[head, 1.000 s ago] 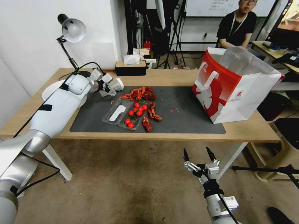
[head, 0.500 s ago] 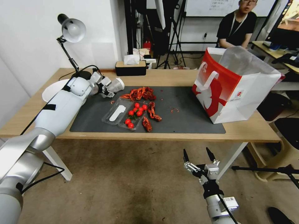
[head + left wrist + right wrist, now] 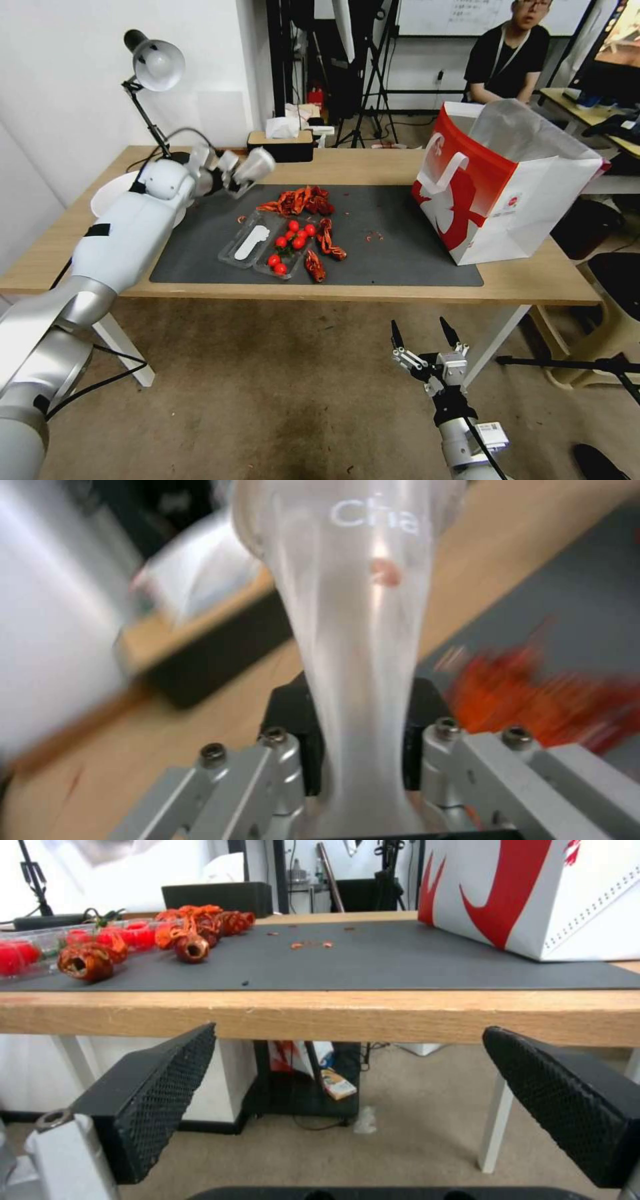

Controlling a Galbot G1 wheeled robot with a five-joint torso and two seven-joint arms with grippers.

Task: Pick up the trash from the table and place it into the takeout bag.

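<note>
While apparently airborne, clear plastic cup (image 3: 257, 165), left gripper (image 3: 357, 745) clamped.

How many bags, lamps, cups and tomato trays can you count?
takeout bag: 1
desk lamp: 1
clear cup: 1, held by the left gripper
tomato tray: 1
Total: 4
The right gripper hangs open just off the table's front edge.

Clear cup (image 3: 360, 630), squeezed thin between the left gripper's (image 3: 357, 752) pads, tilted above the table (image 3: 373, 163); bag (image 3: 507, 180) upright, well apart.
</note>
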